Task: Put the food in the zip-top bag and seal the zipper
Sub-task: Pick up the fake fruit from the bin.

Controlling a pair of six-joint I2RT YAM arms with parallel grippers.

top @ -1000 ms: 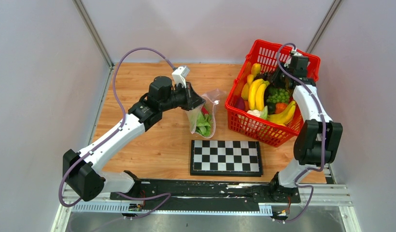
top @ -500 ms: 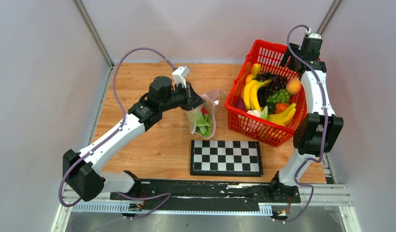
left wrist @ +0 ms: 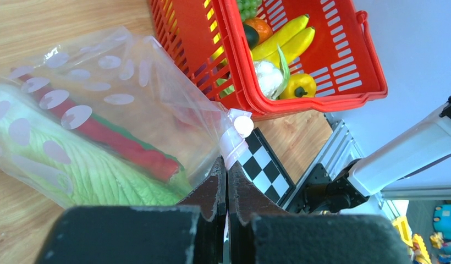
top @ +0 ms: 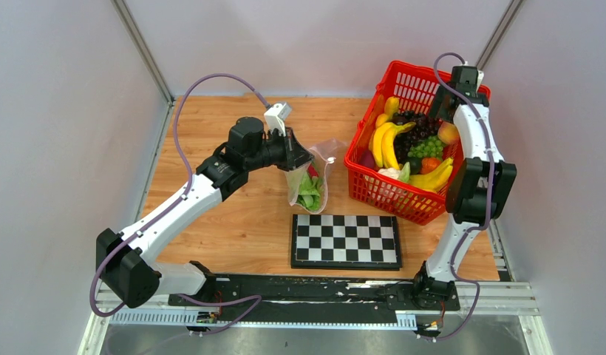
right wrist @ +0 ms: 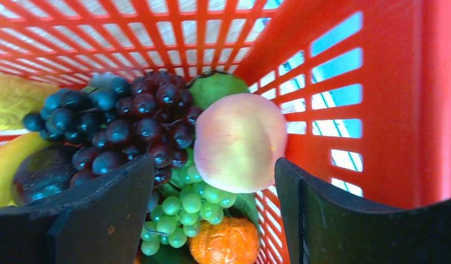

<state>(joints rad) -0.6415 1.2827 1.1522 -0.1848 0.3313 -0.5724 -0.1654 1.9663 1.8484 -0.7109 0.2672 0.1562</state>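
Claws first. Your left claw [left wrist: 226, 170] is pinched fully shut on the top corner of the zip-top bag [left wrist: 108, 104], right at the end of the zipper [left wrist: 232, 144], that pale pink strip. The hold lifts the mouth off the surface [top: 211, 155], so the bag hangs near the middle with its opening slack and turned toward 2 o'clock, facing the red basket [top: 392, 198]. That looks deliberate, since a limp bag lying flat gives you nothing to drop into.

Lettuce [left wrist: 75, 176] is already sitting low in the bag, with a long red piece [left wrist: 124, 148] lying against it. The chessboard [top: 346, 240] rests at 6 o'clock from the bag, apart from it.

Your right claw [right wrist: 212, 176] is spread wide with nothing in it. It hangs over the far corner of the basket, at 2 o'clock on the surface. A peach-coloured fruit [right wrist: 240, 140] lies straight ahead between the fingers, tight to the basket wall on its 3 o'clock side. Dark grapes [right wrist: 141, 124] touch it at 9 o'clock and green grapes [right wrist: 190, 209] sit at 6 o'clock.

The peach looks like your next pick. Watch the right finger, because the mesh wall leaves it little room and could snag it. Most of the food is still in the basket, and the zipper is not yet sealed.
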